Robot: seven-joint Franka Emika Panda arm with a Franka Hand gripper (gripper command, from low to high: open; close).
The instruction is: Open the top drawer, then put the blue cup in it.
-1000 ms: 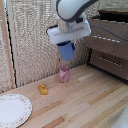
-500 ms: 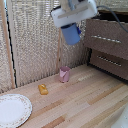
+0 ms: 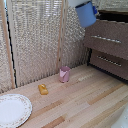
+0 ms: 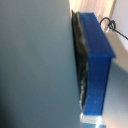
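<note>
**Blue cup held high beside the open top drawer**

In the exterior view the blue cup (image 3: 87, 13) hangs in the air at the top of the picture, tilted, with only the lowest part of the arm showing above it. The pincer (image 3: 83, 4) is closed on the cup's upper edge and carries it; its fingers are mostly cut off by the frame. The cup is well above the table (image 3: 85, 102) and just to the exterior view's left of the cabinet.

The top drawer (image 3: 106, 39) stands pulled out from the cabinet, its dark front and silver handle (image 3: 106, 39) forward of the drawer below (image 3: 110, 62). The cup is above the drawer's near corner; whether it is over the opening cannot be told.

On the table stand a pink cup (image 3: 64, 74), a small orange object (image 3: 43, 89) near it, and a white plate (image 3: 11, 110) at the exterior view's left.

The wrist view is blurred: a blue surface (image 4: 97, 65) fills one side, close up, against grey.
</note>
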